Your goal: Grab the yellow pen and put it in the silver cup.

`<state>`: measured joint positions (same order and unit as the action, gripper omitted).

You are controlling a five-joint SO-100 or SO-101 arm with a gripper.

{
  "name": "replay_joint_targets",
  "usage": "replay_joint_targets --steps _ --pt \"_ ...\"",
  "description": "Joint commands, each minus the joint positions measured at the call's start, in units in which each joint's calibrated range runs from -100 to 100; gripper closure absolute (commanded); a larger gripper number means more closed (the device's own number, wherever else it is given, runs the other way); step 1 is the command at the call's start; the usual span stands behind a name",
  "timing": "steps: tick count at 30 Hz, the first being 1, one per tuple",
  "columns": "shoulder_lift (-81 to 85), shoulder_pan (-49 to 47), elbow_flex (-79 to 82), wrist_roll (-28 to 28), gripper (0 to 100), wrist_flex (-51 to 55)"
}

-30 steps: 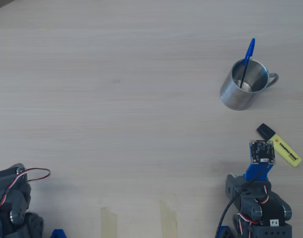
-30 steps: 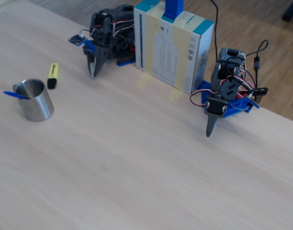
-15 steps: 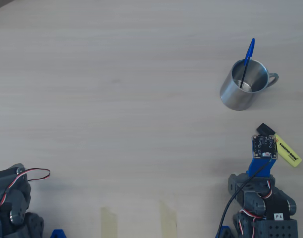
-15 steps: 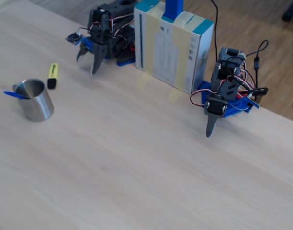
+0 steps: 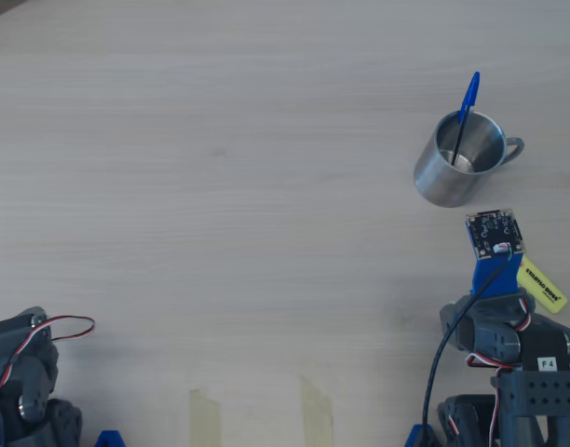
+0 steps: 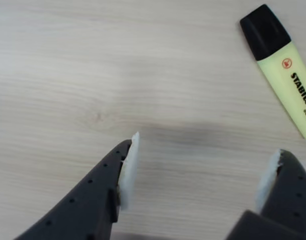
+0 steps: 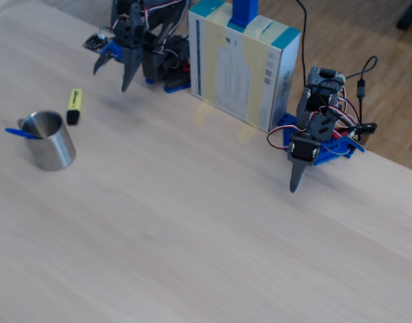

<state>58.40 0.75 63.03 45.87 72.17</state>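
Table (image 7: 192, 222): pale wood. Cardboard box (image 7: 243, 64): seen only in fixed view. Gripper (image 6: 200, 167): raised, jaws spread, empty. Silver cup (image 5: 460, 168): upright, holding blue pen (image 5: 466, 102). Yellow pen (image 6: 288, 75): flat beside cup; overhead view hid its cap, wrist view showed it.

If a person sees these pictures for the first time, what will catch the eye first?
Probably the silver cup near the right edge of the overhead view, with a blue pen standing in it. Just below it, the yellow pen lies flat on the pale wooden table. In the wrist view the hand hangs open, the yellow pen toward the upper right.
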Motion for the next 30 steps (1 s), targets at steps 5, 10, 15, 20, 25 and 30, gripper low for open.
replay_joint_targets --steps 5,10,15,20,25,30 --pt "-7.19 7.01 -11.10 -7.27 62 2.26" --pt "-12.10 10.15 -18.45 -10.86 62 4.66" --pt "-18.00 10.33 -22.98 -13.67 62 5.43" --pt "-25.40 10.33 -26.61 -15.75 62 4.92" --pt "-31.47 10.33 -30.42 -17.88 62 5.00" --pt "-36.95 10.33 -32.87 -19.54 62 4.83"
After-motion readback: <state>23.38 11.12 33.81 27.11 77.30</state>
